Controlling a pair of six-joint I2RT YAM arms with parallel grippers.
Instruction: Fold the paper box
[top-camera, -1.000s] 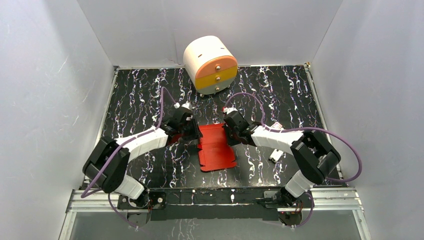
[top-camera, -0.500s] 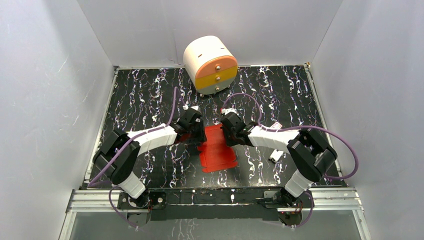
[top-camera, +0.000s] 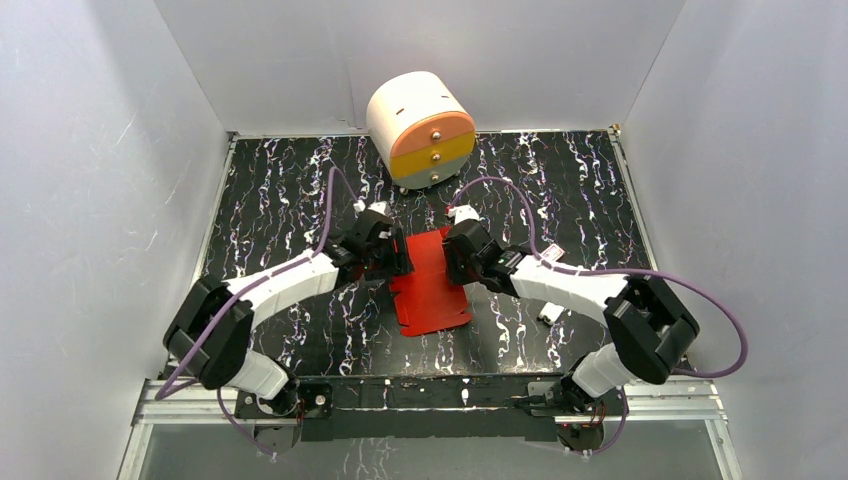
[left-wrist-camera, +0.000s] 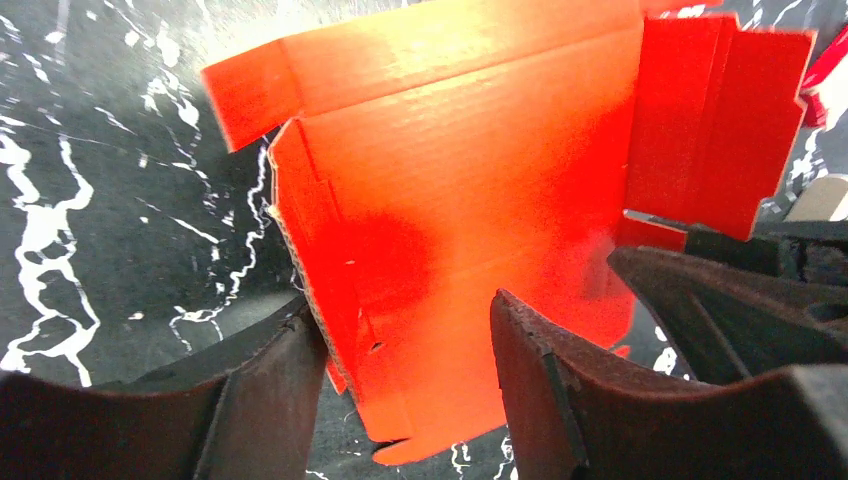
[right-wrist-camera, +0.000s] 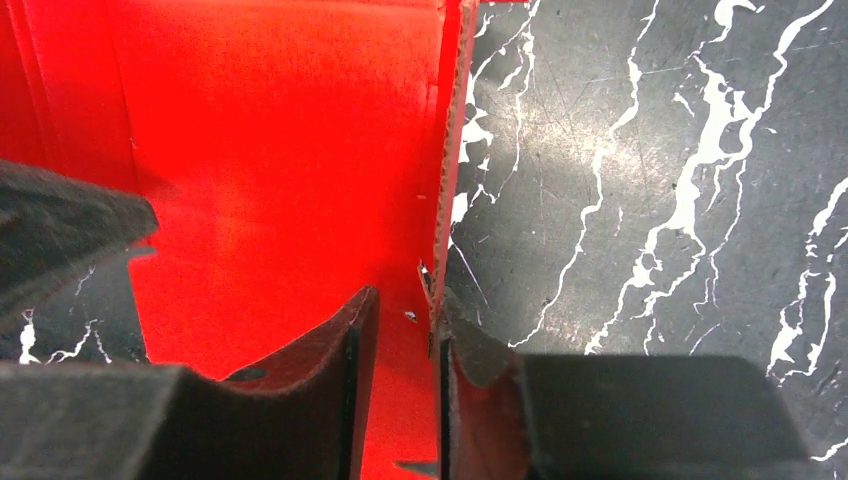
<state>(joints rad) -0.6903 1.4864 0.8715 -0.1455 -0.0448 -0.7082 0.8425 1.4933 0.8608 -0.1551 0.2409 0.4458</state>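
Note:
The red paper box (top-camera: 430, 292) lies on the black marbled table between the two arms, with its side walls folded upright. My left gripper (top-camera: 392, 256) is at its left wall and my right gripper (top-camera: 456, 258) at its right wall. In the left wrist view the box (left-wrist-camera: 470, 180) shows its floor and far flaps. The left gripper (left-wrist-camera: 405, 375) stands open, and the left wall rises just inside its left finger (left-wrist-camera: 265, 385). In the right wrist view the box's (right-wrist-camera: 270, 170) right wall stands against the right finger (right-wrist-camera: 470, 365). The right gripper (right-wrist-camera: 405, 345) is open, a gap showing on the wall's inner side.
A round white, orange and yellow drawer unit (top-camera: 422, 128) stands at the back of the table. A small white packet (top-camera: 551, 312) lies beside the right arm. White walls close in the table on three sides.
Both grippers have opened, loosening from the box's side walls. The box has shifted slightly toward the back and the right wrist has edged with it.

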